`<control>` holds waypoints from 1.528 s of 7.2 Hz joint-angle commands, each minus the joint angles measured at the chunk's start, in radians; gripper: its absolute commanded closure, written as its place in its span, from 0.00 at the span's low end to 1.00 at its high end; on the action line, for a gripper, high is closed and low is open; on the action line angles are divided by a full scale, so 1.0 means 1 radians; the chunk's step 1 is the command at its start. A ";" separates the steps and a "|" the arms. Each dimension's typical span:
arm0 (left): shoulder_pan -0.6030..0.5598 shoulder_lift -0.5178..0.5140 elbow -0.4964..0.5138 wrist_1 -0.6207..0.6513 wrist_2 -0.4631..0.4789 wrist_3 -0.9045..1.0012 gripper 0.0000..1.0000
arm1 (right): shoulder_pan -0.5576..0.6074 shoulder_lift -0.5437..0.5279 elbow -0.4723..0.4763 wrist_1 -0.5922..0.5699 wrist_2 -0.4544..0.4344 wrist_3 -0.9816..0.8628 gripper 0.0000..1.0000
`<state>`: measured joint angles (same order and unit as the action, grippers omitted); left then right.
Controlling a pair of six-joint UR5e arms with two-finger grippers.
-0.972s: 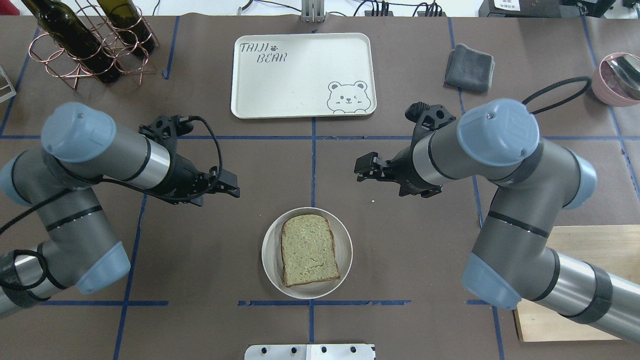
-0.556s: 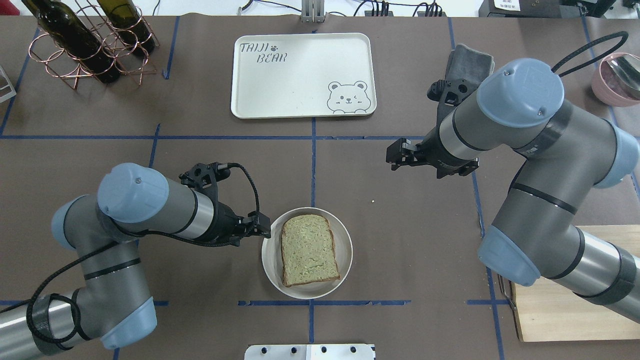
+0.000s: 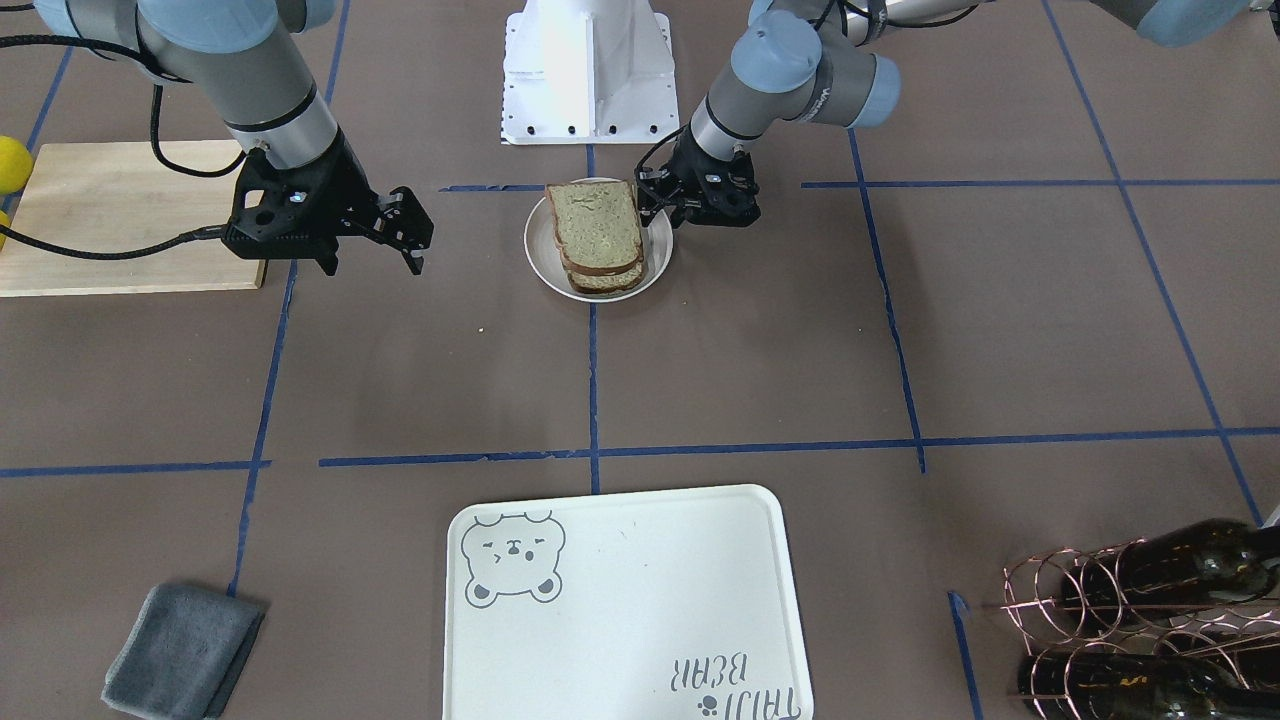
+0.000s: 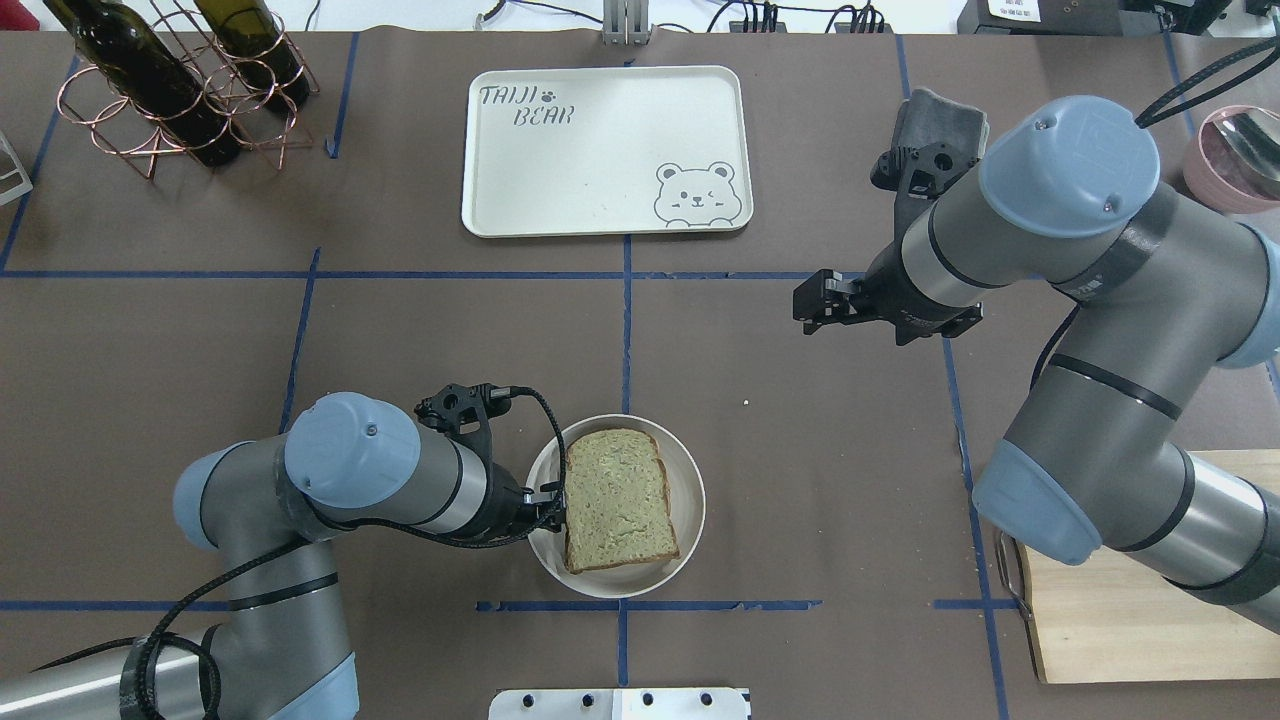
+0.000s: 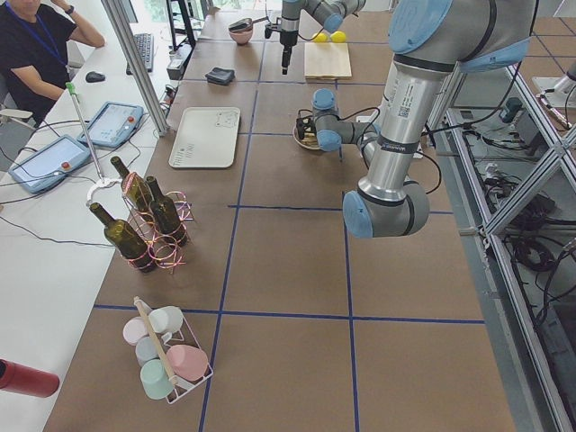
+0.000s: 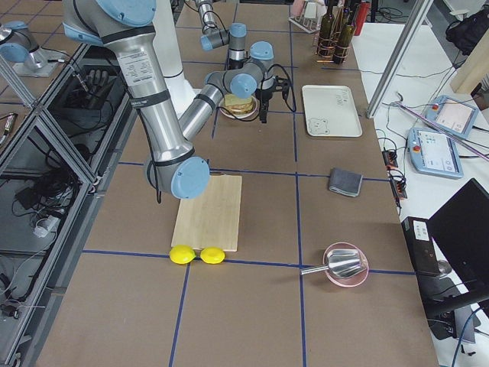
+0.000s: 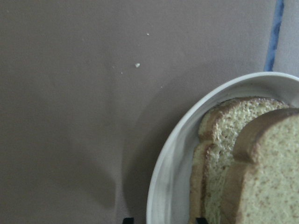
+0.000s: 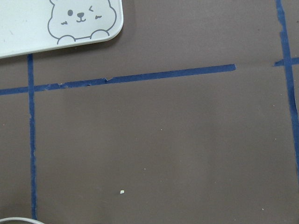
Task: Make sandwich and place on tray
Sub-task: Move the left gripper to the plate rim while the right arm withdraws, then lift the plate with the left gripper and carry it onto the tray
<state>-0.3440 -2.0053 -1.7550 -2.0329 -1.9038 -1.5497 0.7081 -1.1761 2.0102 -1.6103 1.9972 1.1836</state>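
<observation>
The sandwich (image 4: 617, 498) is a stack of tan bread slices with dark crust on a small round white plate (image 4: 692, 500), near the table's front middle. It also shows in the front view (image 3: 595, 225) and the left wrist view (image 7: 261, 172). No egg is in sight. My left gripper (image 4: 552, 506) is low at the plate's left rim and open, with the rim between its jaws (image 7: 163, 219). My right gripper (image 4: 806, 304) is open and empty, above bare table right of centre (image 3: 408, 232). The cream bear tray (image 4: 600, 150) lies at the far middle, with nothing on it (image 3: 620, 600).
A pale wooden cutting board (image 4: 1130, 580) lies at the front right, with two lemons (image 6: 197, 254) beside it. A grey cloth (image 3: 180, 650) lies right of the tray. A copper rack with wine bottles (image 4: 180, 90) stands far left. A pink bowl (image 4: 1235, 155) sits far right.
My left arm has swung down and toward the plate, and its gripper now sits at the plate's left rim. My right arm has pulled back to the right, away from the centre.
</observation>
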 commanded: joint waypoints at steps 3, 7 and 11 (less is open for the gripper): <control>0.003 -0.001 0.011 0.007 0.009 0.008 0.83 | 0.001 0.001 0.004 0.000 0.002 -0.001 0.00; -0.001 -0.009 -0.009 0.007 0.000 0.011 1.00 | 0.016 -0.019 0.009 0.000 0.002 -0.018 0.00; -0.084 -0.038 -0.012 -0.007 -0.127 0.016 1.00 | 0.037 -0.151 0.082 0.007 0.002 -0.165 0.00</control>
<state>-0.4113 -2.0309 -1.7666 -2.0350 -2.0089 -1.5357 0.7373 -1.2903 2.0722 -1.6066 1.9988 1.0554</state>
